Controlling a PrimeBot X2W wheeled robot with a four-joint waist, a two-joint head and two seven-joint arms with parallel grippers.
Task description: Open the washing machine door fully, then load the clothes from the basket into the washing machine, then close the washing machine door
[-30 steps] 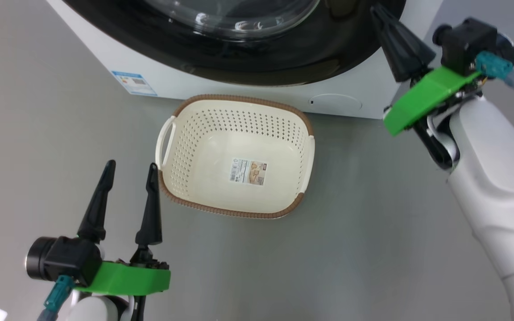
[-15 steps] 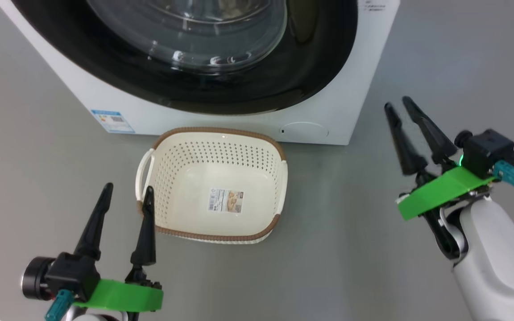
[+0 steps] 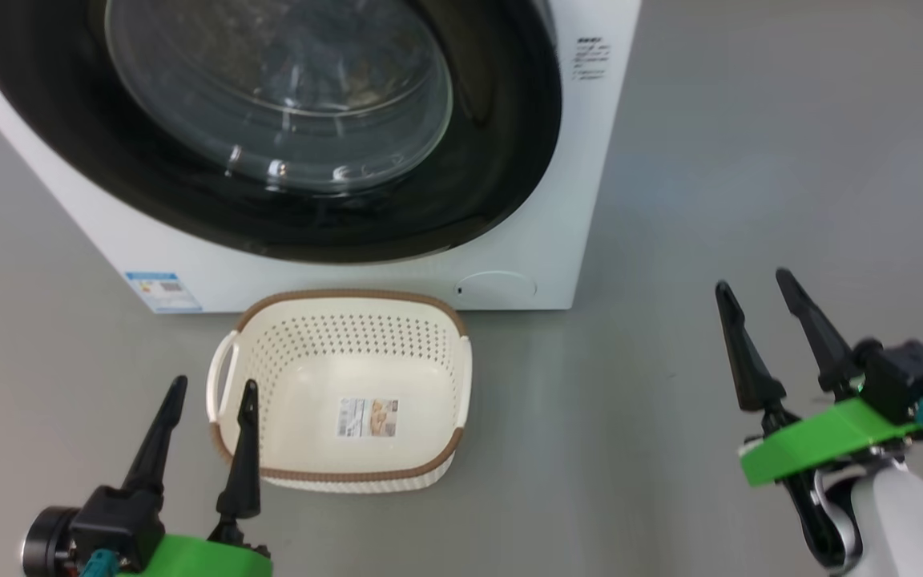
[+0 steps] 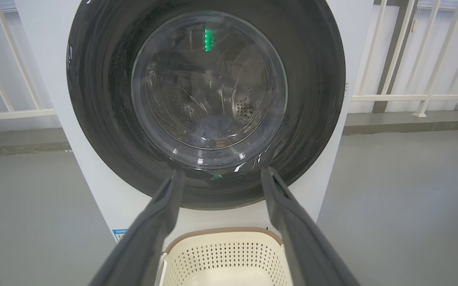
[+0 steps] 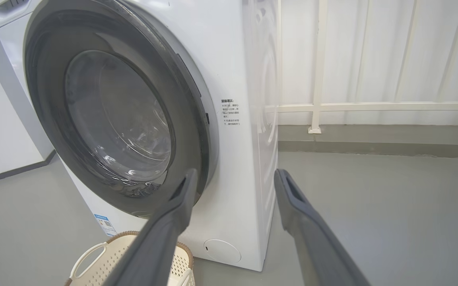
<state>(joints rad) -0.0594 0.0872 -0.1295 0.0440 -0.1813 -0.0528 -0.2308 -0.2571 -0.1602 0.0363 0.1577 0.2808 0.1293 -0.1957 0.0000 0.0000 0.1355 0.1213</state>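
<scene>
The washing machine [image 3: 582, 160] stands ahead with its door [image 3: 493, 160] shut flat against the front. Through the glass of the door [image 4: 312, 99] in the left wrist view, the clothes [image 4: 213, 127] show dimly as a bluish heap low in the drum. The basket [image 3: 341, 298] sits on the floor before the machine with nothing in it but its label. My left gripper [image 3: 215, 385] is open at the basket's left handle. My right gripper [image 3: 751, 280] is open over bare floor, right of the machine. The right wrist view shows the door [image 5: 117, 119] from the right.
Grey floor surrounds the machine, with wide room to its right. A white railing [image 4: 412, 97] runs behind and beside it, also seen as the railing [image 5: 372, 106] against a pale wall. A blue sticker [image 3: 161, 290] marks the machine's lower left front.
My right gripper has left the door's right edge, opened, and dropped back to the lower right. The camera has tilted up, so more of the machine shows. The left gripper stays open.
</scene>
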